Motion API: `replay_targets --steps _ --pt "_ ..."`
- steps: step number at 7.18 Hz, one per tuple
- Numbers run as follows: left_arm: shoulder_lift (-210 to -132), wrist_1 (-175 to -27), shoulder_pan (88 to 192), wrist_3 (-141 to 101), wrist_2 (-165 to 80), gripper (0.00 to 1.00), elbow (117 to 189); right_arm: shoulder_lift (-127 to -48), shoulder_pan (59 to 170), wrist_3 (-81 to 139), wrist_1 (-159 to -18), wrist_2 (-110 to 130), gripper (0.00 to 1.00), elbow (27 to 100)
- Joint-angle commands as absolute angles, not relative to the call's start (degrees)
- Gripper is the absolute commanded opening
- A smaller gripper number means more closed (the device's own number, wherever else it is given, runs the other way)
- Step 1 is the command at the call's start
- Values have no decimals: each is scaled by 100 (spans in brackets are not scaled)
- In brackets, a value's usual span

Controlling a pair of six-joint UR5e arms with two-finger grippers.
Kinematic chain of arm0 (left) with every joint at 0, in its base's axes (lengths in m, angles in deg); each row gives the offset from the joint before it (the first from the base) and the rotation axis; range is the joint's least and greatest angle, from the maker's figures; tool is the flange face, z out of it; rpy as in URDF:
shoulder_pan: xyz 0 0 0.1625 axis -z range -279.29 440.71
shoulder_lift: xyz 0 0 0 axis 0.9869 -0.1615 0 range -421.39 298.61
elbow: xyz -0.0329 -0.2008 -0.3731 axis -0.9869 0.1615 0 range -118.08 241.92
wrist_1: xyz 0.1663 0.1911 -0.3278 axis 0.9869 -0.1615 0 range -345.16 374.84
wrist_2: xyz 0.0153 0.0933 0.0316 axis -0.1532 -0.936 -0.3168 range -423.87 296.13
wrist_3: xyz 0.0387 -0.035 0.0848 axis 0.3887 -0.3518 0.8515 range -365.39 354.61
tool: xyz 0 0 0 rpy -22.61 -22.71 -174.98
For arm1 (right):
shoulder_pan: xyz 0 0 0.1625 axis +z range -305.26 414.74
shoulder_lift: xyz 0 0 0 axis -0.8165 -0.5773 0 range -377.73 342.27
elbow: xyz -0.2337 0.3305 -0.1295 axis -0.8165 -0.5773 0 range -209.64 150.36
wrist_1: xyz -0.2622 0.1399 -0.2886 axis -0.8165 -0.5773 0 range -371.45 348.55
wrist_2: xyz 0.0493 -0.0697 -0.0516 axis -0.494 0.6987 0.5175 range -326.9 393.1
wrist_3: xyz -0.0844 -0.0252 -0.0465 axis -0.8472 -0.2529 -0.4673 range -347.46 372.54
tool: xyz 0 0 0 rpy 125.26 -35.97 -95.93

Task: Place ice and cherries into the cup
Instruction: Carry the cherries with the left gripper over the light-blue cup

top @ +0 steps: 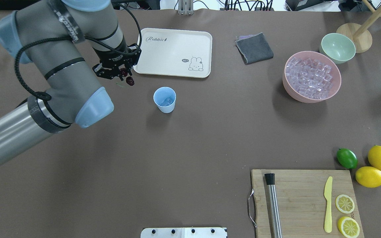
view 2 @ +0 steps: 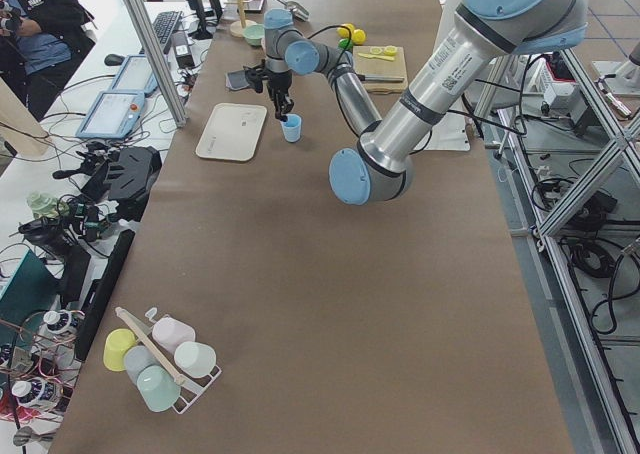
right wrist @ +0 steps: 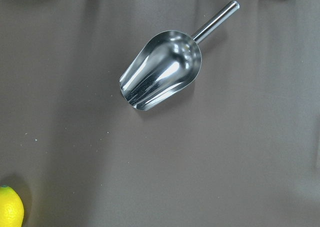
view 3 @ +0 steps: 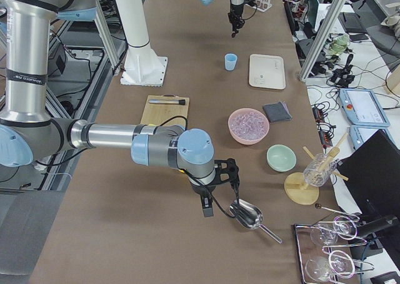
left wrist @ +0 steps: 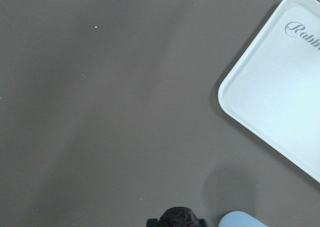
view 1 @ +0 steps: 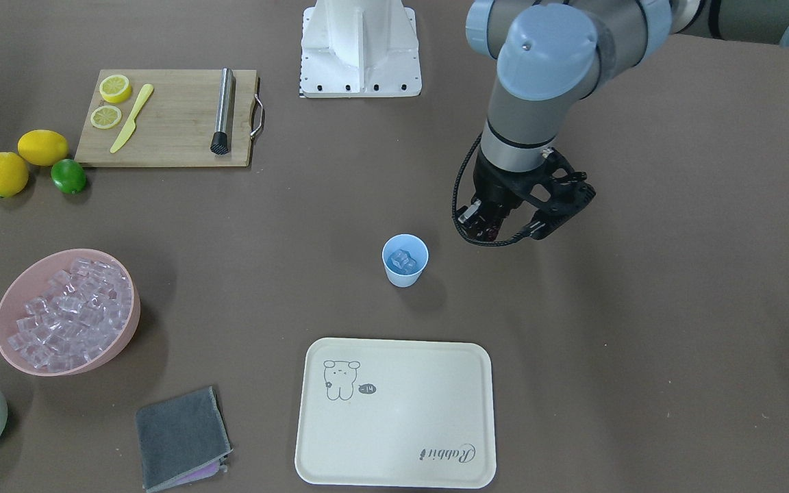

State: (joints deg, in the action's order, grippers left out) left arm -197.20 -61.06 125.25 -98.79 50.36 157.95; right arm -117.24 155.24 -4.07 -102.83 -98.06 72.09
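Board (top: 301, 198): nearest the robot, it carries a knife (top: 328, 205), lemon slices (top: 344, 204) and a steel muddler (top: 273, 205); none of this serves the job, so it sits off to one side
Right fingers (view 3: 224, 182): hang just over a steel scoop (right wrist: 160, 69) that lies on the bench, hollow side up, no ice in it; they are open
Cup (top: 164, 99): stands upright mid-bench, apart from everything else, so an arm can come at it from above; a few cubes of ice (view 1: 405, 261) lie in its bottom
Cherries (top: 130, 80): dangle above the bench under the left fingers, near the cup, not yet over its rim
Left fingers (top: 123, 72): closed on the cherries, gripping high so the fruit hangs free and should drop straight in once over the cup
Tray (top: 174, 49): just beyond the cherries
Pink bowl (top: 309, 99): far side, heaped with ice, the stock to scoop from
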Motion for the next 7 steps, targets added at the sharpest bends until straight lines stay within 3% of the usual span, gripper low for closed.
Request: replay_targets --steps 1,6,7 --pt "-20165 -6136 11993 -10897 4427 35 15422 -11731 15528 -407 -10286 -9803 100 7213" --pt "-20395 -6373 11771 -11271 4222 39 15087 -11749 15563 -415 -10286 -9803 100 7169" --pt "-20395 -6364 11771 -11079 4222 97 15061 -11749 15572 -415 -10286 -9803 100 7161"
